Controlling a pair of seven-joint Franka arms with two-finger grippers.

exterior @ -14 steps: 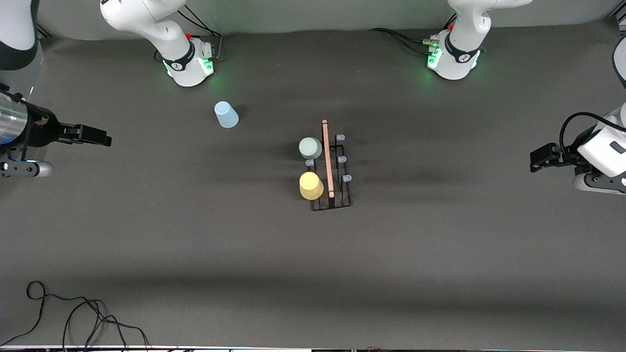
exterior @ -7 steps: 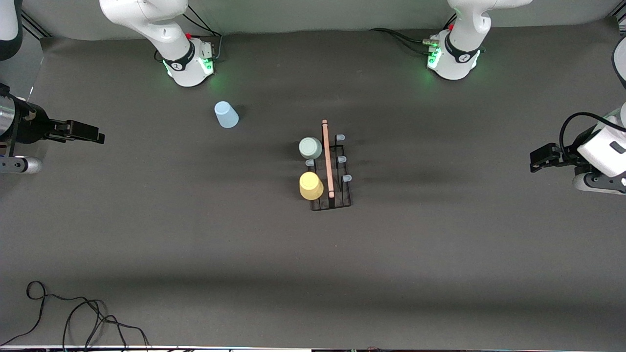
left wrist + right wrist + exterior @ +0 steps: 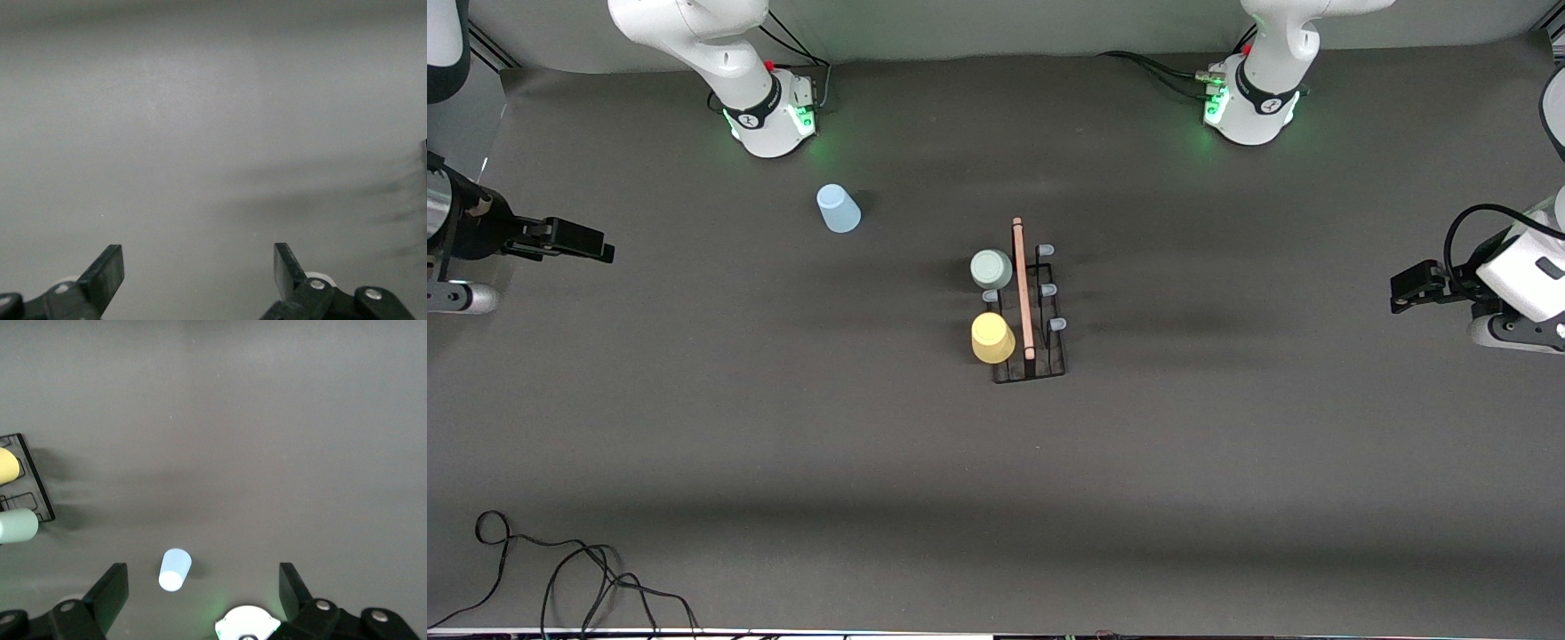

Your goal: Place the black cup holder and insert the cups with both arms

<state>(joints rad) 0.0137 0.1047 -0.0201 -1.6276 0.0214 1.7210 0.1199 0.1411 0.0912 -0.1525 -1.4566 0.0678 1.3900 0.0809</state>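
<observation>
Grey table [image 3: 1227, 498] carries cables [image 3: 560, 578] near camera.

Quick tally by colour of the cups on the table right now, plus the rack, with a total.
pale green cup: 1, on the black cup holder
yellow cup: 1, on the holder
light blue cup: 1, loose on the table, toward the right arm's base
black cup holder: 1
Total: 4 things, 3 of them cups
</observation>
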